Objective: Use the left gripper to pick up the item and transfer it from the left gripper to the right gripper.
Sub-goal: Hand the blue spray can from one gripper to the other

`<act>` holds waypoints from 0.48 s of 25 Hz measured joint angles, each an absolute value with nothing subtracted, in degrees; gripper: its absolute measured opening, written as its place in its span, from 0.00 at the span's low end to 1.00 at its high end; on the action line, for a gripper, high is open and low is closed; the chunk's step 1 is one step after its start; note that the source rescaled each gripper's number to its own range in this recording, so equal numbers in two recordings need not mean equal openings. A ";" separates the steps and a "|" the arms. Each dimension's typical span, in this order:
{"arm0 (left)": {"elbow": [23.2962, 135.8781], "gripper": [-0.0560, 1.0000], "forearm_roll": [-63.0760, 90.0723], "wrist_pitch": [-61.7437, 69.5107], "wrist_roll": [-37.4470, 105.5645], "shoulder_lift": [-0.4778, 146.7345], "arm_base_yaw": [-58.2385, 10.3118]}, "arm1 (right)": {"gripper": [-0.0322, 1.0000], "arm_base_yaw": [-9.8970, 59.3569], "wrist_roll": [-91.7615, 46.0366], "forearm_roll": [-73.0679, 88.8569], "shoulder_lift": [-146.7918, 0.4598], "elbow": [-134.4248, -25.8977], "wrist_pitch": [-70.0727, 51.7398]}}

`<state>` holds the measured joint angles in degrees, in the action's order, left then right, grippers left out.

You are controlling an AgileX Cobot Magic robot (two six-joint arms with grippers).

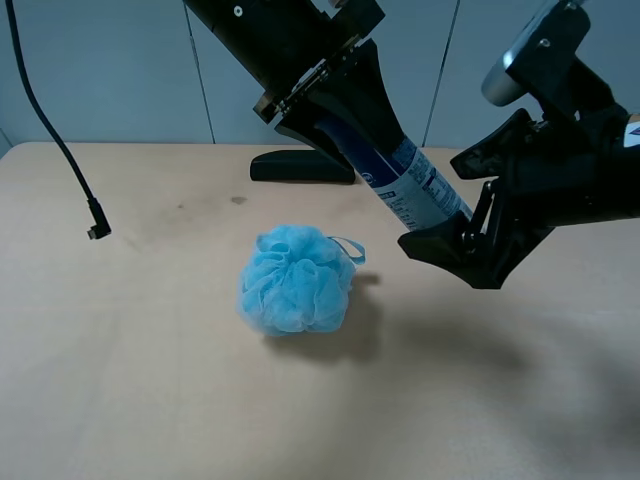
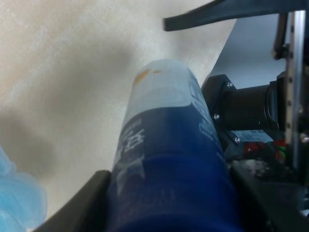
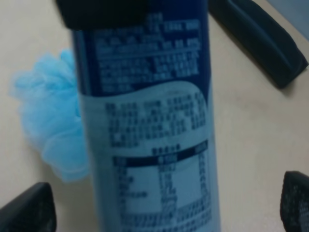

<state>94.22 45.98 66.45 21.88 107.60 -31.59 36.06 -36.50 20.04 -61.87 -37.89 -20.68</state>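
The bottle (image 1: 418, 188) is deep blue where the glossy black left gripper (image 1: 376, 150) grips it. Toward the matte black right gripper (image 1: 430, 205) it pales to whitish blue, all under fine print (white on the dark band, dark on the pale). That arm's rounded cap (image 1: 520, 52) is grey. Under both grippers lie a light blue mesh pouf (image 1: 297, 280) and a beige table (image 1: 150, 370) with faint dark smudges. Behind the left gripper sits a black case (image 1: 298, 166).

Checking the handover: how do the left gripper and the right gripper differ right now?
The left gripper is shut on the bottle; the right gripper is open, straddling the bottle's free end. The left gripper is plain black; the right gripper's arm bears a grey cap. Both are above the table.
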 joint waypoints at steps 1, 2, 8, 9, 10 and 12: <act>94.22 0.05 45.98 66.40 21.88 107.60 -31.59 | 1.00 36.06 -36.50 20.06 -62.63 -37.89 -20.13; 94.22 0.05 45.98 66.33 21.88 107.60 -31.59 | 1.00 36.06 -36.50 20.33 -63.35 -37.89 -19.73; 94.22 0.05 45.98 66.16 21.99 107.60 -31.59 | 1.00 36.06 -36.50 21.16 -66.18 -37.89 -18.16; 94.22 0.05 45.98 66.16 22.03 107.60 -31.59 | 1.00 36.06 -36.50 21.23 -66.38 -37.89 -18.16; 94.22 0.05 45.98 66.16 22.15 107.60 -31.59 | 1.00 36.06 -36.50 21.38 -66.44 -37.89 -18.03; 94.22 0.05 45.98 66.11 22.15 107.60 -31.59 | 1.00 36.06 -36.50 21.45 -66.44 -37.89 -17.99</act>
<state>94.22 45.98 66.11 22.15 107.60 -31.59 36.06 -36.50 21.45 -66.44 -37.89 -17.99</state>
